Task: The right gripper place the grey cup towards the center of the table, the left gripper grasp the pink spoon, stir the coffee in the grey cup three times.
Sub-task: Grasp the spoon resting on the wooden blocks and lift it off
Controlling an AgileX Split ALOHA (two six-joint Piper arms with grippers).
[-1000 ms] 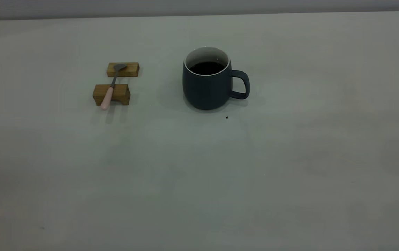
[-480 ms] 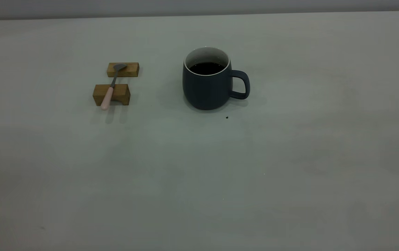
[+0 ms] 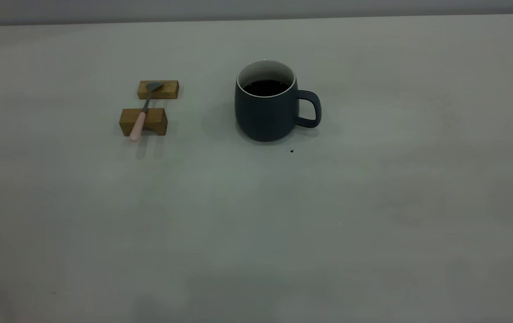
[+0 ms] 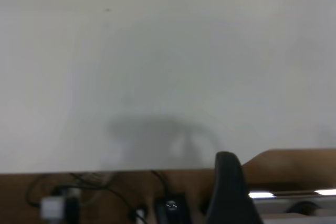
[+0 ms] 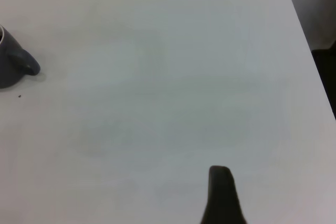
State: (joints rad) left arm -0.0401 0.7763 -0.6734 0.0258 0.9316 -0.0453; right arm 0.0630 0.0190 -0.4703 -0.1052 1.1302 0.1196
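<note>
A wide, pale grey-white bench [image 3: 373, 224] fills the exterior view. Near its middle stands the grey cup [image 3: 267, 107], a rounded dark slate mug with a white inside and thin white rim, upright, its loop handle pointing toward the right arm's side. The coffee [image 3: 265, 87] inside is nearly black with a flat surface. A tiny black speck [image 3: 291, 151] lies on the bench just in front of the cup.

Well apart from the cup, toward the left arm's side, the pink spoon [image 3: 142, 112] lies across two tan wooden blocks [image 3: 144, 121]: its grey bowl rests on the far block and its pale pink handle crosses the near block, its end jutting past it.

Neither arm appears in the exterior view. In each wrist view only one dark fingertip shows, so whether the left pincer [image 4: 227, 192] or the right pincer [image 5: 221, 195] is spread or pressed together cannot be told. The right wrist view shows the cup far off at its edge.
</note>
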